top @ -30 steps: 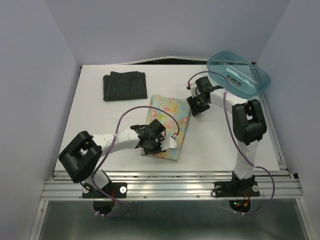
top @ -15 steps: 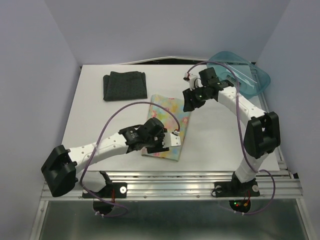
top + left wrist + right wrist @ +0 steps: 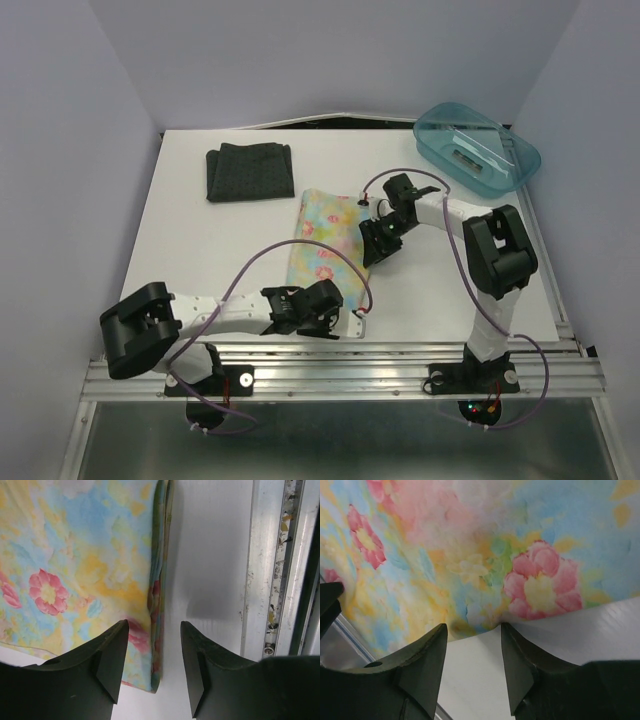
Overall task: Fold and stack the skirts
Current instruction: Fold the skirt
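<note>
The pastel floral skirt [image 3: 325,240] lies folded in the middle of the table. The dark charcoal skirt [image 3: 248,172] lies folded at the far left, apart from it. My left gripper [image 3: 338,303] is open at the floral skirt's near edge. In the left wrist view the gripper [image 3: 154,652] straddles the folded edge of the floral skirt [image 3: 75,555], one finger over cloth, the other over bare table. My right gripper [image 3: 374,242] is open at the skirt's right edge. In the right wrist view the gripper [image 3: 474,628] has its tips just short of the hem of the floral skirt [image 3: 485,555].
A translucent teal bin [image 3: 478,150] stands at the far right corner. The white table [image 3: 200,250] ends at a metal rail [image 3: 340,372] along the near edge, which also shows in the left wrist view [image 3: 272,570] just right of my fingers.
My left gripper has moved back toward the table's near edge, to the floral skirt's near end. My right gripper has come down from the far side to the skirt's right edge.
</note>
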Motion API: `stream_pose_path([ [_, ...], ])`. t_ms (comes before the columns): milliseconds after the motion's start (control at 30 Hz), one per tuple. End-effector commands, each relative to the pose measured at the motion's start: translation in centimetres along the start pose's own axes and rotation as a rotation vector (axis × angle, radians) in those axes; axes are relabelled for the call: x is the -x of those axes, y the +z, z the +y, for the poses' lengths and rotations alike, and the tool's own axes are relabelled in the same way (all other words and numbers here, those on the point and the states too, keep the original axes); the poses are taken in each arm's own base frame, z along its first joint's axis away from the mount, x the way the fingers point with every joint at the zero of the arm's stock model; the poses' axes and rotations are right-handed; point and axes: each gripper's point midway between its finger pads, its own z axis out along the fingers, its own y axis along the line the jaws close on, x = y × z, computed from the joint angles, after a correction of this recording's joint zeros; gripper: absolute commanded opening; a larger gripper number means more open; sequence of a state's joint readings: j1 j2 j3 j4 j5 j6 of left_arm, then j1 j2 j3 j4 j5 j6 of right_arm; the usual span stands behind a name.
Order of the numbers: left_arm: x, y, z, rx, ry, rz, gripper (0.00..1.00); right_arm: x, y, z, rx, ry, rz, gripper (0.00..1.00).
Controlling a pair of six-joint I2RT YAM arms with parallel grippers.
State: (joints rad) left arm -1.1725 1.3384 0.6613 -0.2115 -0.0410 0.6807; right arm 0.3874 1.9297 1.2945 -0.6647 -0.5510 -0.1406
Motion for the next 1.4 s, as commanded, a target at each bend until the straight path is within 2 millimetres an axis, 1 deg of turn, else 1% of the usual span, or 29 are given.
stream_pose_path([
  [0,-0.4,1.5,0.4,0.038,0.048,0.014,0.56,0.1,0.9,-1.8,-0.057,-0.04,-0.005,0.52],
  [133,-1.3,2.8,-0.3,0.012,0.068,0.042,0.5,-1.0,1.5,-3.2,-0.103,-0.058,0.034,0.52],
  [200,-1.8,3.4,-0.6,0.006,0.073,0.053,0.43,-1.6,1.9,-3.8,-0.119,-0.067,0.056,0.52],
  [267,-1.9,3.6,-0.8,-0.002,0.071,0.05,0.38,-1.9,2.1,-4.1,-0.127,-0.068,0.066,0.52],
  [300,-1.9,3.6,-1.0,-0.01,0.069,0.044,0.31,-2.0,2.2,-4.2,-0.131,-0.065,0.069,0.52],
  [367,-1.9,3.5,-1.0,-0.01,0.076,0.04,0.25,-2.1,2.3,-4.3,-0.131,-0.065,0.073,0.51],
  [433,-1.7,3.5,-0.9,-0.012,0.082,0.035,0.1,-1.9,2.3,-4.2,-0.125,-0.065,0.068,0.51],
  [467,-1.9,3.4,-0.9,-0.021,0.083,0.042,0.0,-1.8,2.3,-4.2,-0.124,-0.066,0.065,0.51],
  [533,-1.2,3.0,-0.9,-0.044,0.082,0.03,0.0,-1.4,2.1,-4.0,-0.122,-0.068,0.056,0.51],
  [633,0.1,2.1,-1.3,-0.092,0.083,-0.017,0.0,-0.4,1.2,-3.5,-0.123,-0.076,0.027,0.51],
  [667,0.2,1.4,-1.5,-0.11,0.073,-0.017,0.0,0.8,0.5,-3.2,-0.129,-0.085,-0.002,0.52],
  [700,0.8,1.1,-1.5,-0.124,0.068,-0.031,0.0,1.6,-0.1,-2.9,-0.132,-0.092,-0.024,0.53],
  [733,0.8,0.9,-1.7,-0.136,0.064,-0.027,0.0,2.5,-0.7,-2.4,-0.127,-0.099,-0.044,0.55],
  [767,0.8,0.6,-2.2,-0.165,0.052,-0.021,0.0,4.4,-2.1,-1.8,-0.136,-0.113,-0.091,0.57],
  [800,0.6,0.5,-2.3,-0.174,0.045,-0.015,0.0,5.6,-2.8,-1.5,-0.14,-0.125,-0.123,0.57],
  [867,0.6,0.2,-2.5,-0.183,0.037,-0.012,0.0,7.2,-4.1,-1.2,-0.14,-0.125,-0.157,0.59],
  [900,0.8,0.1,-2.5,-0.187,0.035,-0.019,0.0,8.6,-5.1,-0.6,-0.138,-0.14,-0.184,0.59],
  [967,0.8,0.0,-2.6,-0.196,0.031,-0.015,0.0,9.7,-6.1,-0.6,-0.143,-0.145,-0.204,0.59],
  [1033,1.2,-0.3,-2.7,-0.212,0.02,-0.023,0.0,10.6,-6.9,0.0,-0.138,-0.152,-0.228,0.59],
  [1100,1.5,-0.5,-2.7,-0.229,0.012,-0.033,0.0,10.8,-7.2,0.6,-0.112,-0.155,-0.239,0.6],
  [1133,1.9,-0.6,-2.5,-0.23,0.01,-0.042,0.0,10.7,-7.0,1.1,-0.081,-0.151,-0.239,0.6],
  [1200,2.5,-1.0,-1.9,-0.241,-0.004,-0.055,0.0,10.2,-6.2,1.3,-0.046,-0.129,-0.219,0.6],
  [1267,2.4,-1.2,-1.6,-0.264,-0.018,-0.051,0.0,9.1,-5.0,1.0,-0.027,-0.101,-0.185,0.59],
  [1300,2.9,-1.4,-1.0,-0.264,-0.033,-0.064,0.0,8.6,-4.4,0.8,-0.019,-0.089,-0.173,0.59],
  [1333,2.8,-1.5,-0.7,-0.263,-0.038,-0.058,0.0,8.3,-3.7,0.8,0.004,-0.078,-0.167,0.59],
  [1367,2.7,-1.4,-0.5,-0.259,-0.042,-0.052,0.0,7.1,-2.8,0.7,0.02,-0.045,-0.141,0.59],
])
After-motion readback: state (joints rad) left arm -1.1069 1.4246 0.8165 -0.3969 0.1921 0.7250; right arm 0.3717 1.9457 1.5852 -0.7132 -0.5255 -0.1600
